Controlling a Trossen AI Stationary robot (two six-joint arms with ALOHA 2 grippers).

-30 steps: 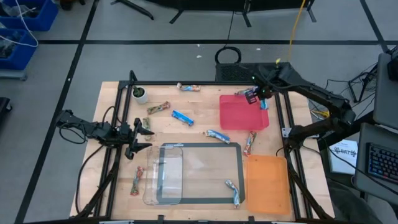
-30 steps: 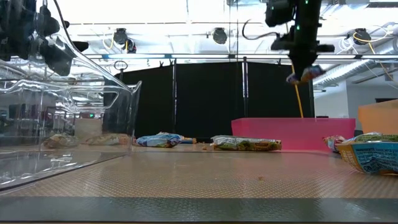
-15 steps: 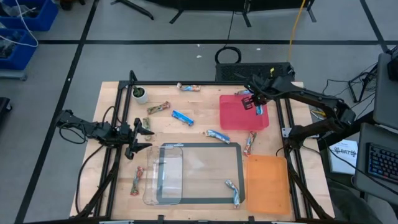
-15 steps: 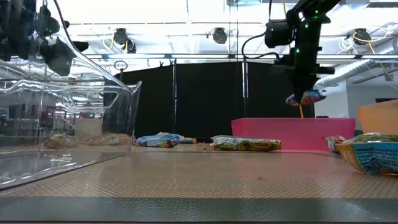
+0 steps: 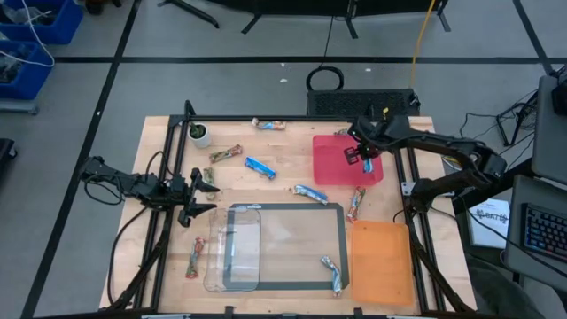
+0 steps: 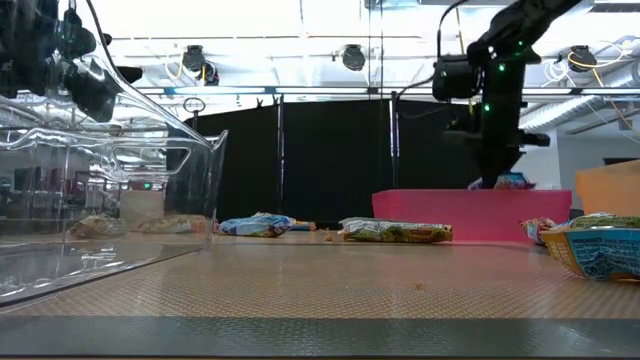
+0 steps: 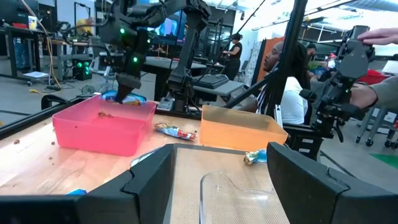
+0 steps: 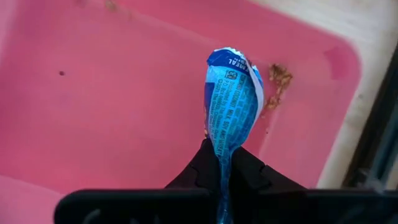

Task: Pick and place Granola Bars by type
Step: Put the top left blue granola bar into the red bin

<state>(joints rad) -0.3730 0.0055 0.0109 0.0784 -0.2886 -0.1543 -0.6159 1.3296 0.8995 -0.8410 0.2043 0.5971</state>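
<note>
My right gripper (image 5: 365,158) hangs over the pink bin (image 5: 337,168), near its right wall, shut on a blue granola bar (image 8: 231,106). In the low view that gripper (image 6: 497,172) has the bar (image 6: 512,181) at the height of the bin's rim. More bars lie flat on the table: a multicoloured one (image 5: 270,125), a tan-green one (image 5: 226,153), blue ones (image 5: 260,166) (image 5: 310,192), red ones (image 5: 356,203) (image 5: 195,258). My left gripper (image 5: 208,197) waits open at the table's left side. My right gripper pinches the blue bar by one crimped end (image 8: 222,155) between its two fingertips (image 8: 202,169). The fingers come from above, pointing down, along the bar. The bar hangs below them over the pink bin's floor; whether its lower end touches the floor, I cannot tell.
An orange bin (image 5: 381,261) stands at the near right, a clear bin (image 5: 235,248) on the dark-framed mat (image 5: 288,208) at the near middle. A small white plant pot (image 5: 200,135) sits at the far left. Another bar (image 5: 334,270) lies on the mat's near right corner.
My right gripper has come down from well above the pink bin to its rim, drifting slightly toward the table's near edge, and has carried the blue bar with it. It has stayed shut on the bar.
</note>
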